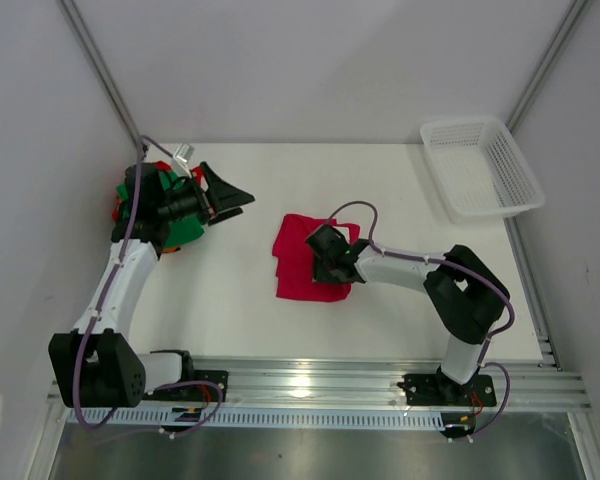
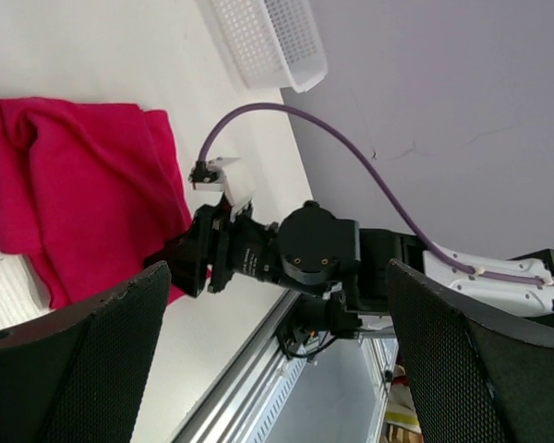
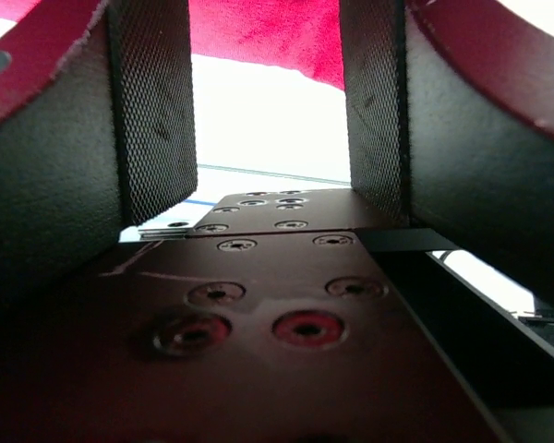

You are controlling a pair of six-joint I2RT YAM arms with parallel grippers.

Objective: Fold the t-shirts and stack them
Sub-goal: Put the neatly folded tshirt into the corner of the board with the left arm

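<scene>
Crimson-red cloth t-shirt (image 1: 302,264) lies folded mid white table (image 1: 220,300). Right gripper (image 3: 270,120) over its right edge, jaws half apart, empty. Left gripper (image 1: 238,203) spread wide, empty, beside the heap of green, orange and red t-shirts (image 1: 185,232).

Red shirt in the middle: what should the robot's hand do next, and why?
Probably the right hand should dip and pinch the red shirt to fold it. That hand is open and empty, over the shirt's right side.
</scene>
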